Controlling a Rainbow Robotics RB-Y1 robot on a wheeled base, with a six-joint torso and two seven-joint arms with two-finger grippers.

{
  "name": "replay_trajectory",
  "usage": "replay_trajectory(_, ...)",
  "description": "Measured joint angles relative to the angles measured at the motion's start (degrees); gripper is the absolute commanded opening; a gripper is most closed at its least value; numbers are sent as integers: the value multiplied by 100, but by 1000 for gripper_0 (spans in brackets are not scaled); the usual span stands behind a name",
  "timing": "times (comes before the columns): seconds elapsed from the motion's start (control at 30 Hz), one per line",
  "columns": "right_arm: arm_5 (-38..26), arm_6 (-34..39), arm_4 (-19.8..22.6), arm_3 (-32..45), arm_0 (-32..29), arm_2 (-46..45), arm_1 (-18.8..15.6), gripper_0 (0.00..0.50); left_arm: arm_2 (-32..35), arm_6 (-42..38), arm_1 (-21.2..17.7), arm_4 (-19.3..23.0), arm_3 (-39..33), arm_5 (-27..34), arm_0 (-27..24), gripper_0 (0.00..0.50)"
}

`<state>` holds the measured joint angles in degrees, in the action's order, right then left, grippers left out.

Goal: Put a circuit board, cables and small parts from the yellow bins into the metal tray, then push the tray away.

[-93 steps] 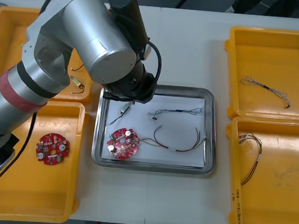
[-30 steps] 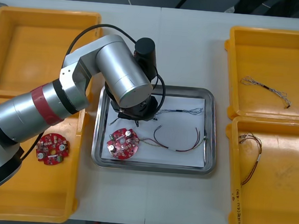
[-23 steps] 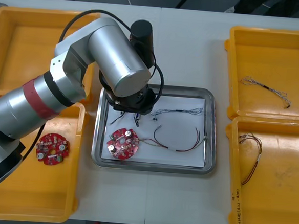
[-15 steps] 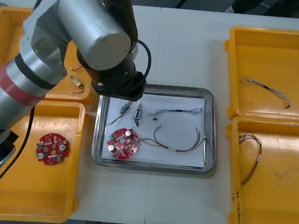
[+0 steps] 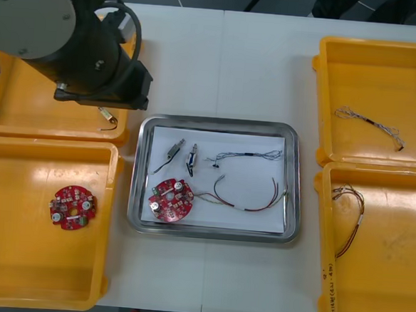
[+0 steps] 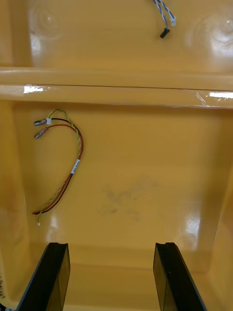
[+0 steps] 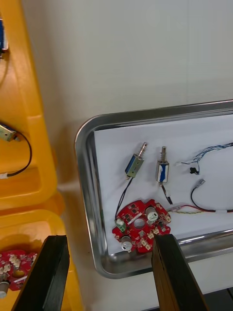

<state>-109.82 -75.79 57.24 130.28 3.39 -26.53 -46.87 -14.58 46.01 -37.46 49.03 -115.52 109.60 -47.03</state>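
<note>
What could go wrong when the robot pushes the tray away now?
1. The tray lies very close to the left bins; a slanted push may catch it on their rims.
2. The small metal parts, the circuit board and the cables lie loose inside; a quick push may slide or tangle them.
3. The left gripper is open, high over the left side; coming down, it might land on the parts. The right gripper waits open over a right bin.

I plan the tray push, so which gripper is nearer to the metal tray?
Left. The left gripper hangs open just beside the metal tray, at its left side; the right gripper is open over a right yellow bin, farther off.
</note>
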Motion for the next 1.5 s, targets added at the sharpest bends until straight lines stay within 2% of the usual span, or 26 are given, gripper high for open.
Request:
replay_trajectory(0.27,0,0,541,290,49,611,-366,500,878,23,-434,206,-369,1,678,500)
replay_trajectory(0.4,0,0,621,442,234,995,-477,500,1377,215,-545,266,-505,1,1042,500)
replay_trajectory(0.63,-1,0,659,602,924,1846,-490,500,2093,1090,-603,375,-553,2,1588,500)
replay_trajectory(0.9,7,-4,660,611,1944,3234,-493,500,2571,1169,-633,410,-650,3,1991,500)
replay_trajectory(1.0,134,-183,525,613,2370,3867,-494,500,2718,1181,-665,419,-682,4,2156,500)
replay_trajectory(1.2,424,-1254,41,551,3115,5031,-419,500,2889,1305,-814,441,-747,4,2510,500)
replay_trajectory(1.37,544,-1406,-378,372,3446,5517,-12,500,2913,1563,-904,509,-779,4,2681,500)
replay_trajectory(1.5,604,-2205,-643,57,3646,5821,432,500,3009,1672,-906,549,-785,4,2839,500)
